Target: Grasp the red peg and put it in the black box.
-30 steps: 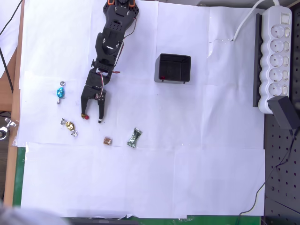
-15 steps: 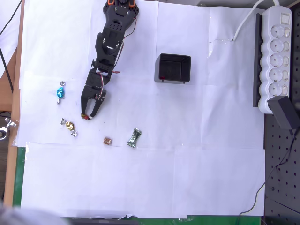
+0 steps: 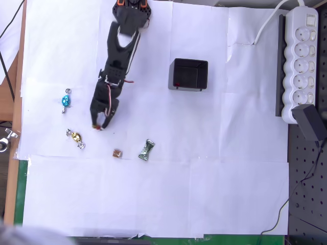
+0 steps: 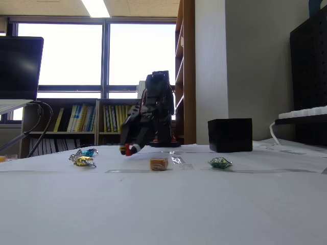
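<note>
The tiny red peg [image 3: 95, 126] shows as a red dot at the tips of my black gripper [image 3: 99, 125], left of centre on the white paper. The fingers are pressed together on it, so the gripper is shut on the peg. From the fixed view the red peg [image 4: 127, 149] shows between the fingertips of the gripper [image 4: 129, 149], low over the table. The black box [image 3: 188, 62] stands upright to the right of the arm, with a dark hollow inside. It appears as a black cube [image 4: 230, 135] in the fixed view, well apart from the gripper.
A blue candy [image 3: 66, 100], a gold candy [image 3: 75, 137], a small brown cube [image 3: 117, 153] and a green candy [image 3: 146, 150] lie around the gripper. A white power strip [image 3: 301, 61] runs along the right edge.
The fingers, open around the red peg a second ago, have closed onto it. The arm's upper links have shifted and the gripper has stayed about where it was.
</note>
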Robot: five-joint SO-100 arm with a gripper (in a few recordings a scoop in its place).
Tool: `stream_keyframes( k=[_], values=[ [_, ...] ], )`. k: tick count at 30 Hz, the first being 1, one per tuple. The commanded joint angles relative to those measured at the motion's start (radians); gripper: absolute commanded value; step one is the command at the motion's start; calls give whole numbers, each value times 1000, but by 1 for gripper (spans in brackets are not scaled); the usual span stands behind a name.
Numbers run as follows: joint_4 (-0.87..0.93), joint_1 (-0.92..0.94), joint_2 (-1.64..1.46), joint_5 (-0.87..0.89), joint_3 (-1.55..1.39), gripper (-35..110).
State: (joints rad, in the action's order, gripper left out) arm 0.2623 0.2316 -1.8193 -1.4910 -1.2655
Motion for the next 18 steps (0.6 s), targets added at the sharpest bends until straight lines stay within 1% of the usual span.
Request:
stream_keyframes(
  k=[1,3,6,12,15,18],
  values=[
    [383,-54,218,31,-178,0],
    [537,-104,281,44,-222,0],
    [709,-202,327,80,-288,0],
    [1140,-433,334,221,-606,0],
    [1279,-523,334,264,-715,0],
    [1365,-604,334,305,-782,0]
  ],
)
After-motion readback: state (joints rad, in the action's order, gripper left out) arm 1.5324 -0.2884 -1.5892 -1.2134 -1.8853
